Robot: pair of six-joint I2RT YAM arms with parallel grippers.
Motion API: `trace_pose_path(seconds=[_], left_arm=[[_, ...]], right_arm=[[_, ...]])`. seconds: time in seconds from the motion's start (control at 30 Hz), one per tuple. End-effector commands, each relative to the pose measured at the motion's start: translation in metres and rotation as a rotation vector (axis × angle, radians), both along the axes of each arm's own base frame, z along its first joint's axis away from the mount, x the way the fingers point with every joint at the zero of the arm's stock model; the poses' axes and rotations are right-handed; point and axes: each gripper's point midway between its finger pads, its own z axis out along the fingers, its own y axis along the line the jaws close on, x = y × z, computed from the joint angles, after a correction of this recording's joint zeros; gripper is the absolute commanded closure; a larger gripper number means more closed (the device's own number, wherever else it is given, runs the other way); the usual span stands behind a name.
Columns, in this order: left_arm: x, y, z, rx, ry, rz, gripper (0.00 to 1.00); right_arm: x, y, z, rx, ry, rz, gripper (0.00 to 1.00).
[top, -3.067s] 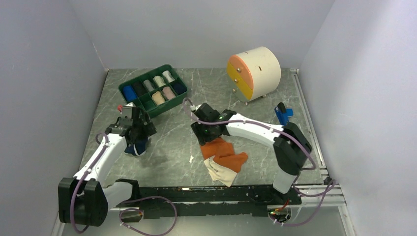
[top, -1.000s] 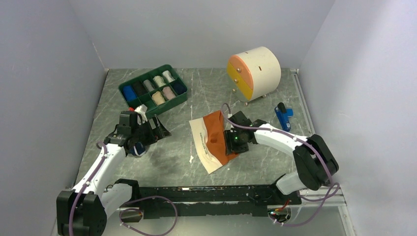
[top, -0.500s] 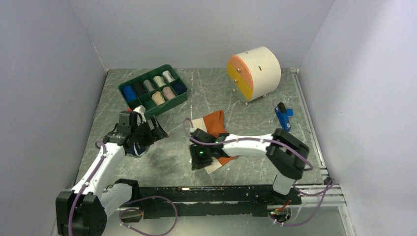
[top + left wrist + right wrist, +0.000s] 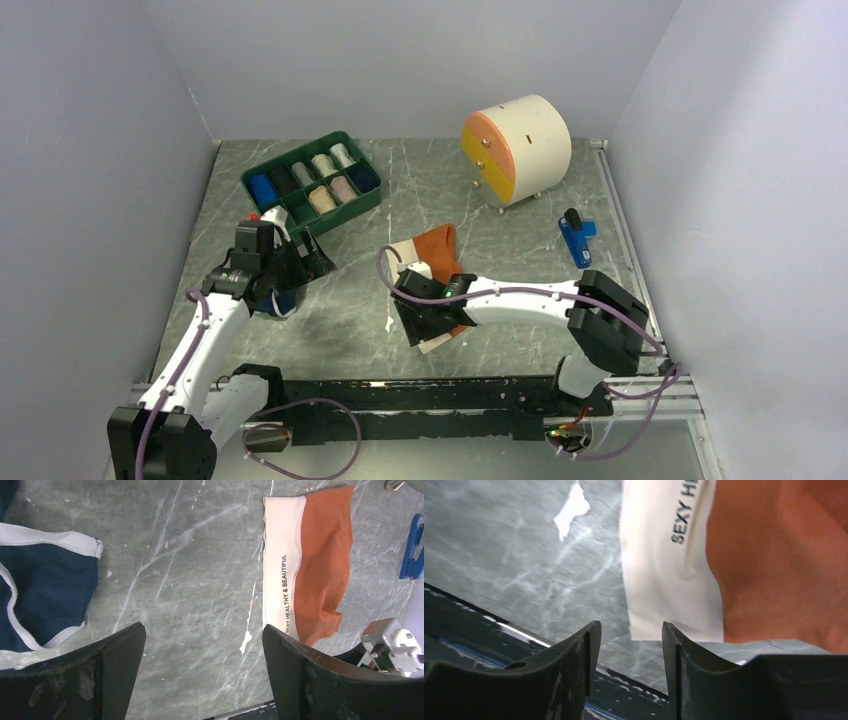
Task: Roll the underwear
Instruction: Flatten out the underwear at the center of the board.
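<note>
At the left, the left gripper hangs over the grey marble table with its two fingers far apart and nothing between them. Just under it, a little to its left in the wrist view, lies the navy underwear with white edge trim, flat and loosely crumpled on the table, not touching the fingers. Behind this arm stands a green tray with compartments, and cloth rolls of different colours stand in them.

In the middle of the table lies the orange underwear, spread flat. Its white waistband carries black printed letters and faces the left side. The right gripper is low at the near corner of this waistband. Its fingers stand a small way apart, and the corner of the band shows in the gap, but I cannot tell if they touch the cloth.

Farther right, at the back, stands a round cream cabinet with an orange and yellow front. Near the right edge lies a small blue object.
</note>
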Motion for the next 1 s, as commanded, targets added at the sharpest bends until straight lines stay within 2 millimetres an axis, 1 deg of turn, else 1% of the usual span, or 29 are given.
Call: trace_pose_path(seconds=[0.0, 0.07, 0.17, 0.23, 0.3, 0.33, 0.37, 0.4, 0.47, 0.5, 0.57, 0.6, 0.63, 0.67, 0.73, 0.8, 0.87, 0.9, 0.97], left_arm=[[0.002, -0.003, 0.007, -0.013, -0.022, -0.013, 0.09], [0.001, -0.003, 0.007, -0.015, -0.021, -0.014, 0.09], [0.000, -0.001, 0.009, -0.007, -0.025, -0.008, 0.09], [-0.001, 0.002, 0.009, 0.006, -0.025, 0.004, 0.09], [-0.001, 0.005, 0.010, 0.016, -0.025, 0.020, 0.09], [-0.002, 0.006, 0.011, 0.021, -0.024, 0.026, 0.09], [-0.002, 0.009, 0.011, 0.030, -0.022, 0.042, 0.09], [-0.003, 0.012, 0.013, 0.037, -0.021, 0.060, 0.09], [-0.004, 0.018, 0.017, 0.052, -0.020, 0.105, 0.09], [-0.004, 0.022, 0.019, 0.062, -0.021, 0.129, 0.09], [-0.005, 0.030, 0.026, 0.080, -0.032, 0.173, 0.08], [-0.006, 0.031, 0.029, 0.084, -0.035, 0.185, 0.08], [-0.007, 0.034, 0.032, 0.087, -0.039, 0.198, 0.08], [-0.008, 0.035, 0.034, 0.090, -0.041, 0.210, 0.08], [-0.012, 0.038, 0.036, 0.096, -0.033, 0.223, 0.07], [-0.015, 0.044, 0.038, 0.116, -0.035, 0.248, 0.06], [-0.017, 0.044, 0.037, 0.113, -0.042, 0.247, 0.05], [-0.018, 0.041, 0.035, 0.098, -0.041, 0.240, 0.04], [-0.017, 0.034, 0.029, 0.069, -0.034, 0.222, 0.04]], right_arm=[[-0.001, -0.026, -0.015, -0.110, -0.018, 0.012, 0.48], [-0.003, -0.026, -0.023, -0.130, -0.006, 0.028, 0.48], [-0.008, -0.019, -0.033, -0.143, 0.011, 0.057, 0.58], [-0.013, -0.008, -0.038, -0.136, 0.018, 0.081, 0.64], [-0.016, 0.007, -0.043, -0.122, 0.037, 0.095, 0.69], [-0.017, 0.016, -0.044, -0.105, 0.043, 0.101, 0.75], [-0.018, 0.029, -0.043, -0.069, 0.053, 0.105, 0.80], [-0.018, 0.046, -0.040, -0.022, 0.065, 0.117, 0.83], [-0.014, 0.085, -0.027, 0.089, 0.074, 0.142, 0.87], [-0.009, 0.105, -0.017, 0.134, 0.066, 0.145, 0.87], [0.008, 0.140, -0.004, 0.186, 0.036, 0.144, 0.85], [0.017, 0.157, 0.007, 0.218, 0.026, 0.145, 0.85], [0.024, 0.172, 0.019, 0.262, 0.028, 0.159, 0.83], [0.031, 0.185, 0.030, 0.297, 0.030, 0.170, 0.78], [0.056, 0.189, 0.053, 0.324, 0.000, 0.146, 0.71], [0.077, 0.177, 0.073, 0.361, -0.025, 0.120, 0.63], [0.094, 0.154, 0.090, 0.400, -0.052, 0.090, 0.52], [0.106, 0.134, 0.089, 0.405, -0.059, 0.064, 0.47], [0.123, 0.110, 0.098, 0.425, -0.076, 0.055, 0.42]])
